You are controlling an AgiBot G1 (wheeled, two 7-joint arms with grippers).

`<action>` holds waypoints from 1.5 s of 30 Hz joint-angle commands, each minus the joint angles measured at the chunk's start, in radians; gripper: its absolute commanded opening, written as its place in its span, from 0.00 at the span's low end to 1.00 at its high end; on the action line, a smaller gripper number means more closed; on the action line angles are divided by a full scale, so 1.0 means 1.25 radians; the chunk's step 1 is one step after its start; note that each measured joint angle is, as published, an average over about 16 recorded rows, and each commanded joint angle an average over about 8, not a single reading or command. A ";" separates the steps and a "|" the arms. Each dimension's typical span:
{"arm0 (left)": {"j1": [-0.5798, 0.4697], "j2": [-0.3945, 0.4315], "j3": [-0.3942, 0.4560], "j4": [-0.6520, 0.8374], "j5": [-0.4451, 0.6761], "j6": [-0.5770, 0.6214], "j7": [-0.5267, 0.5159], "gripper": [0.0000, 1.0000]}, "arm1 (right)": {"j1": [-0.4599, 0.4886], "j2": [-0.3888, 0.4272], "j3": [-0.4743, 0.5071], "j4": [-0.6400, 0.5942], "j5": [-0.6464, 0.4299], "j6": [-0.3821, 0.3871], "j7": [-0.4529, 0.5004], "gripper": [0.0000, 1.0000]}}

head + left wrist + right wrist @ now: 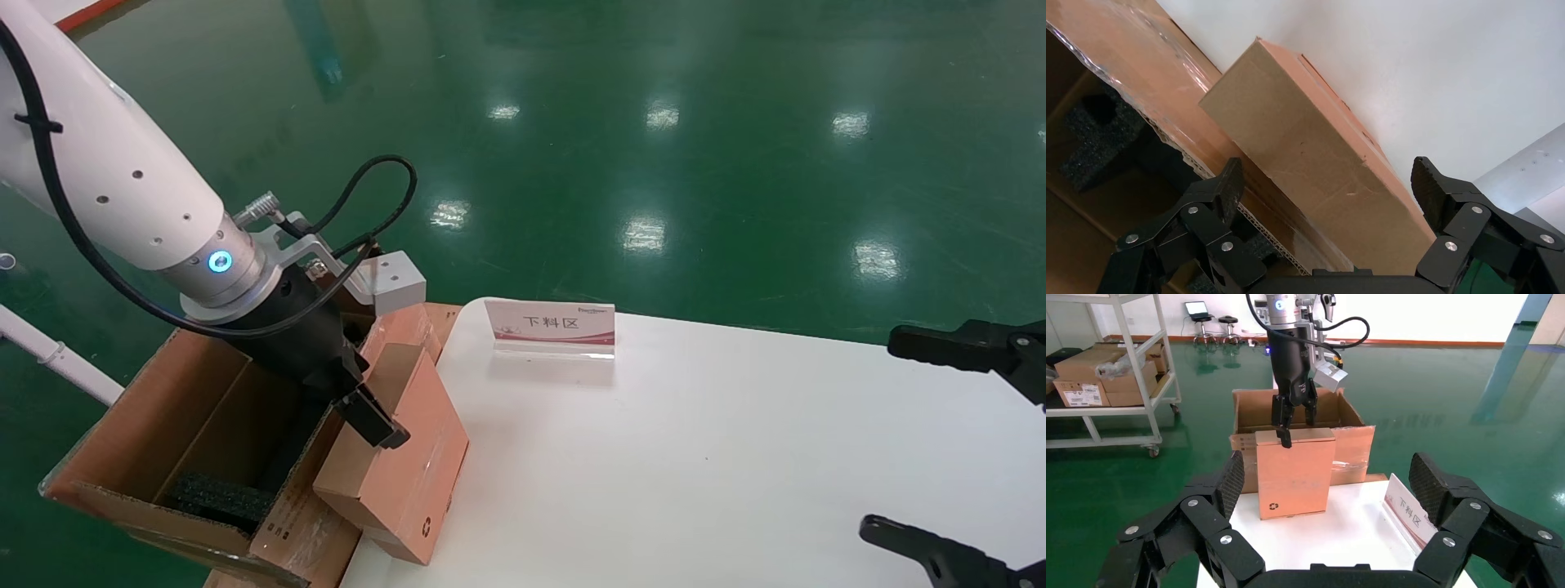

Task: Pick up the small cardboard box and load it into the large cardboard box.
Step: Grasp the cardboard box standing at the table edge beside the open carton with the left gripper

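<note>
In the head view the left gripper (pixel 359 392) stood over the small cardboard box (pixel 409 465), which rested on the white table (pixel 695 457) against the large cardboard box (pixel 188 441); in the left wrist view its fingers (pixel 1226 187) were spread, grasping nothing; a poor pinch could topple the box. In the right wrist view the right gripper (pixel 1327 478) waited released, at the near right.

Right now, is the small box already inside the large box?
No. In the head view the small box stands on the white table against the large box's outer side, under the left gripper.
</note>
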 commanded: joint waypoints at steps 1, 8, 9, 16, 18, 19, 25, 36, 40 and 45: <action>-0.003 0.000 0.014 0.000 -0.005 -0.004 -0.003 1.00 | 0.000 0.000 0.000 0.000 0.000 0.000 0.000 1.00; 0.001 0.003 0.041 0.002 -0.007 -0.017 -0.011 1.00 | 0.000 0.000 -0.001 0.000 0.000 0.000 0.000 1.00; 0.002 0.004 0.044 0.003 -0.007 -0.019 -0.012 1.00 | 0.000 0.000 -0.001 0.000 0.000 0.000 0.000 1.00; 0.017 0.007 0.062 0.006 -0.003 -0.029 -0.017 1.00 | 0.000 0.000 -0.001 0.000 0.001 0.000 0.000 1.00; 0.019 0.008 0.065 0.007 -0.003 -0.031 -0.018 1.00 | 0.000 0.000 -0.001 0.000 0.001 0.000 0.000 1.00; 0.019 0.008 0.067 0.007 -0.003 -0.031 -0.019 1.00 | 0.000 0.000 -0.001 0.000 0.001 0.001 -0.001 1.00; 0.020 0.009 0.070 0.007 -0.003 -0.033 -0.020 0.62 | 0.000 0.001 -0.001 0.000 0.001 0.001 -0.001 1.00; 0.020 0.009 0.066 0.007 -0.002 -0.032 -0.019 0.00 | 0.000 0.001 -0.001 0.000 0.001 0.001 -0.001 0.00; 0.020 0.008 0.065 0.007 -0.002 -0.031 -0.019 0.00 | 0.000 0.001 -0.001 0.000 0.001 0.001 -0.001 0.00; 0.020 0.008 0.065 0.007 -0.002 -0.031 -0.019 0.00 | 0.000 0.001 -0.001 0.000 0.001 0.001 -0.001 0.00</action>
